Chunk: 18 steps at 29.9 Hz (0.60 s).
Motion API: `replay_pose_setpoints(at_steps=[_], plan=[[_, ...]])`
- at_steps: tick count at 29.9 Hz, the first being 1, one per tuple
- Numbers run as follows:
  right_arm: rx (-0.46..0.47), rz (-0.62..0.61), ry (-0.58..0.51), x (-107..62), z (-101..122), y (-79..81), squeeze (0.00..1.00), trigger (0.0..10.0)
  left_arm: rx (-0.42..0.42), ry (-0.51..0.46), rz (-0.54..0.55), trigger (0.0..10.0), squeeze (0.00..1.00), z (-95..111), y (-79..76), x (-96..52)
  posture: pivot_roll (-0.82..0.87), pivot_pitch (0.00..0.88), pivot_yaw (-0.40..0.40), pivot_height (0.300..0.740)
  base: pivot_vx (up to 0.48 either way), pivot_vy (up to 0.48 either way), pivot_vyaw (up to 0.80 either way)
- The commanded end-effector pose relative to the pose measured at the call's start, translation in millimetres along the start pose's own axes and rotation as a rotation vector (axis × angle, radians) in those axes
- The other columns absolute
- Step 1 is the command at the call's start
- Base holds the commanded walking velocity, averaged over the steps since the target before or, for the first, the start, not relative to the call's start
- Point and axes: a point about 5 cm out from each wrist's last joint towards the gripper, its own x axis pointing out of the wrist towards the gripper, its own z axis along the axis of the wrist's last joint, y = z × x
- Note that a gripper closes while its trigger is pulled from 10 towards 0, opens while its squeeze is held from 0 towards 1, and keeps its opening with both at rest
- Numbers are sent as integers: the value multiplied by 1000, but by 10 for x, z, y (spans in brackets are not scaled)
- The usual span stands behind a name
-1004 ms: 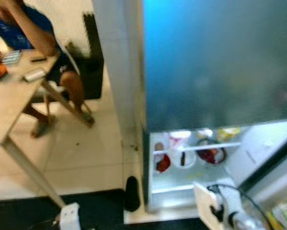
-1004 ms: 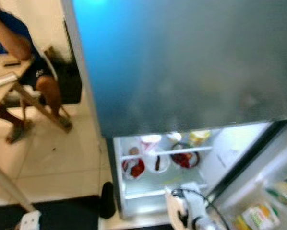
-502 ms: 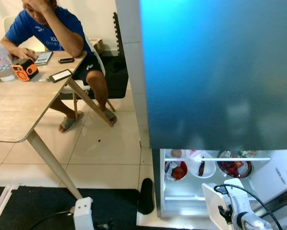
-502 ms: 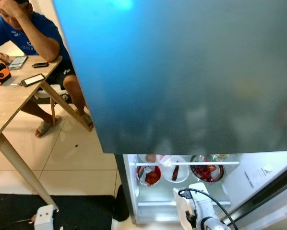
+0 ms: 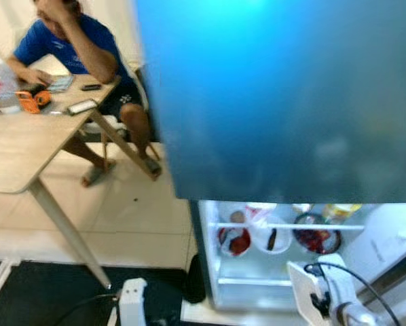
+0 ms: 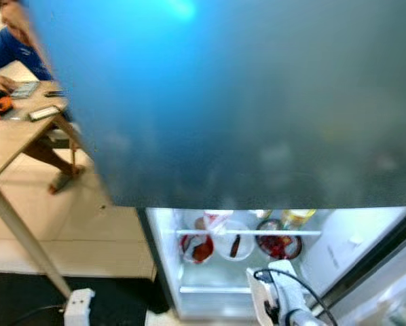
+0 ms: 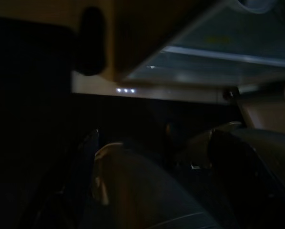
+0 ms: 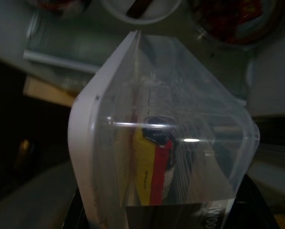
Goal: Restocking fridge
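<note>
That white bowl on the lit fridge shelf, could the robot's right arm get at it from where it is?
Probably not yet. The right gripper already carries a clear plastic container, so it has no free fingers. The path itself looks open: the white bowl sits just beyond, behind a low shelf rail.

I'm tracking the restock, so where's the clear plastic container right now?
The clear plastic container is in the right gripper, low on the robot's right, just in front of the open fridge and below its shelf of bowls.
</note>
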Motion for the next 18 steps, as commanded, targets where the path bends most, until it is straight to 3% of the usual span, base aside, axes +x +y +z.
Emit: replay_pose_setpoints(at_steps=[1, 7, 13, 18], plan=[[10, 9, 8, -2, -57, 27, 0, 10000, 40, -12, -5, 10000, 0, 63, 9, 7, -63, 0, 35, 740, 0, 0, -788], [-1, 9, -5, -2, -38, 23, 0, 10000, 92, -22, -17, 10000, 0, 130, -11, 31, -63, 0, 35, 740, 0, 0, -710], [71, 49, -69, 1, 64, 31, 0, 10000, 190, -52, -51, 10000, 0, 283, -63, 82, -63, 0, 35, 740, 0, 0, 0], [156, 62, -145, -8, 215, -23, 0, 10000, 346, -28, -188, 10000, 0, 332, -219, 135, -71, 0, 36, 740, 0, 0, 0]])
